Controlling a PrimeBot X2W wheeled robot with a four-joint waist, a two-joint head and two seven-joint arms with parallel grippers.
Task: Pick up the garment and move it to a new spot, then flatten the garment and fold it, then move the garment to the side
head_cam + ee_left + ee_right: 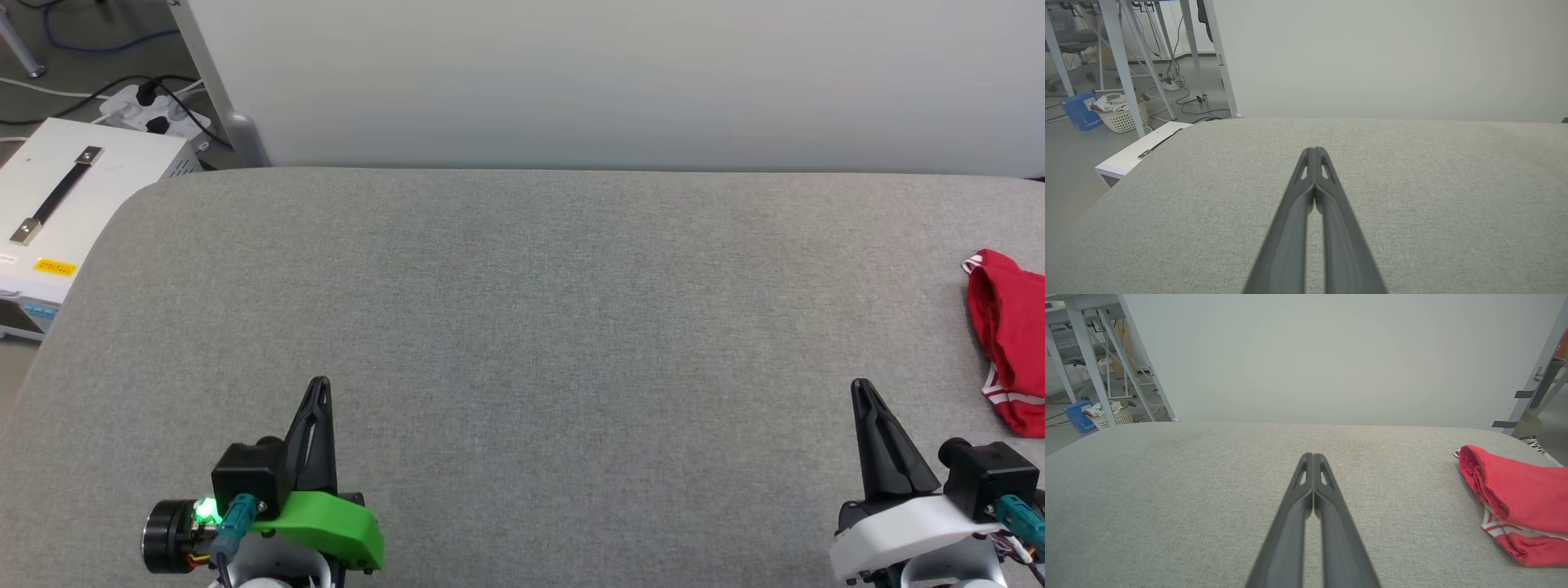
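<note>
Support surface: a table [522,343] covered in grey woven fabric, flat and smooth. Its far edge runs straight; the far left corner is rounded.

Load on the surface: one item, the garment [1011,327]. It lies at the table's right side, towards the far right corner, partly cut off by the head view's right edge. The red cloth is bunched in loose stacked folds. Red-white striped trim shows at its far end and along its near, lower layer.

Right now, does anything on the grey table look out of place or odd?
Only the red garment stands out: it lies bundled at the right end of the table, striped trim poking out beneath. Nothing looks spilled or damaged.
</note>
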